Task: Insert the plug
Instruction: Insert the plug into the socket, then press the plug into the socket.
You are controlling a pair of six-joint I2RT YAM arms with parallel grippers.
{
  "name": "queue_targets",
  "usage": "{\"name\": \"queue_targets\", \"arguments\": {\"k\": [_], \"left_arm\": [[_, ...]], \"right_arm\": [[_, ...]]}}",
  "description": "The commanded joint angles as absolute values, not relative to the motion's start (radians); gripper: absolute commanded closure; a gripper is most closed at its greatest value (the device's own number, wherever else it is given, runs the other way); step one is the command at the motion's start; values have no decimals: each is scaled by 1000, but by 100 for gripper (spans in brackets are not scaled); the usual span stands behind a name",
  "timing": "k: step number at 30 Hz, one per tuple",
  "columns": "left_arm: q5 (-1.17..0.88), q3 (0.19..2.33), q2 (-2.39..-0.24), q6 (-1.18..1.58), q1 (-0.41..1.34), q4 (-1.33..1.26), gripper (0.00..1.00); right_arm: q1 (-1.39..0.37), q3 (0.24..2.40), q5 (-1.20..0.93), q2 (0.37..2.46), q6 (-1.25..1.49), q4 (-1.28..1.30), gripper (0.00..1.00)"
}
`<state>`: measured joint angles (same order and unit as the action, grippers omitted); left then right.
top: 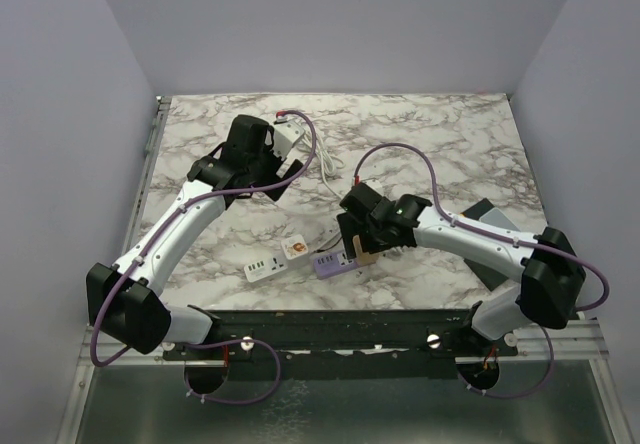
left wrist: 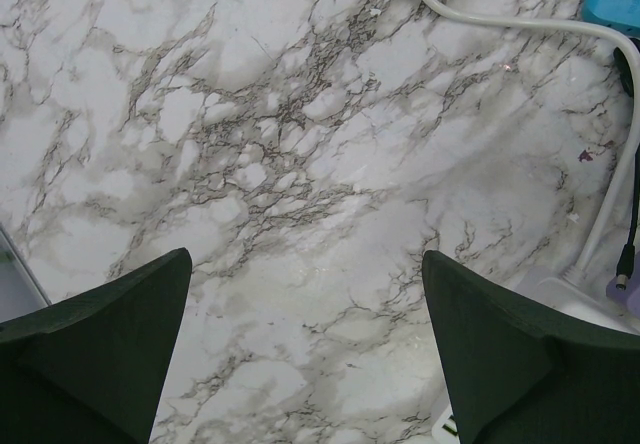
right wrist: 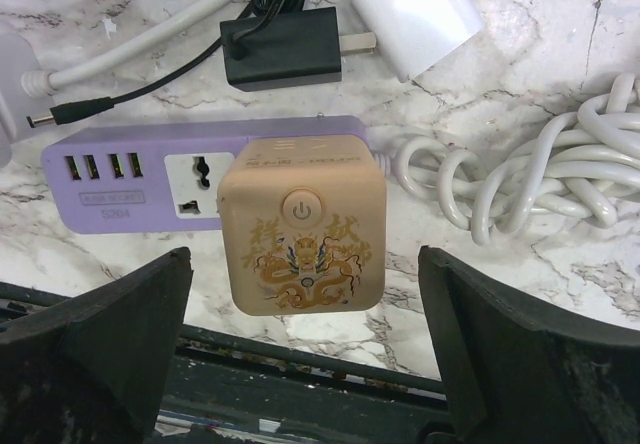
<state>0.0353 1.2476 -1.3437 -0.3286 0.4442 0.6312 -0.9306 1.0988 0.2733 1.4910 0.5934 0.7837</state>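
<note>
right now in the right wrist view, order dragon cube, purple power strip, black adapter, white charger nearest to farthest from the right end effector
1. dragon cube, centred in the open right end effector
2. purple power strip, just behind the cube
3. black adapter and white charger, beyond the strip; too close to call

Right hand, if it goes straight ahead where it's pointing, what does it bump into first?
Probably the tan cube plug with the gold dragon picture, sitting on the purple plastic power strip, centred between the fingers of the open right hand.
</note>
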Motion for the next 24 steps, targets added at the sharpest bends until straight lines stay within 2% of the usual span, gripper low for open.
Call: {"name": "queue_targets", "arguments": {"k": [1, 9, 15, 17, 19, 21, 24], "left_arm": [[34, 1256, -1327, -333, 437, 641, 1], [35, 1258, -1330, -332, 437, 641, 1], [37, 1256, -1328, -333, 437, 641, 1], [37, 1256, -1328, -334, 438, 641, 1], [37, 1257, -1330, -335, 438, 641, 1], [37, 1264, -1334, -338, 437, 641, 1], [35, 1273, -1342, -337, 438, 643, 1]], "right_arm": [[-937, 1103, 289, 1487, 566, 803, 3], [-937, 1092, 303, 1505, 563, 761, 30], [-937, 1080, 301, 1513, 561, 757, 44], [-936, 1067, 297, 1510, 562, 755, 56], [-937, 1051, 291, 1509, 566, 752, 75], [-937, 1029, 289, 1511, 573, 750, 89], [-936, 1000, 285, 1516, 577, 752, 99]]}}
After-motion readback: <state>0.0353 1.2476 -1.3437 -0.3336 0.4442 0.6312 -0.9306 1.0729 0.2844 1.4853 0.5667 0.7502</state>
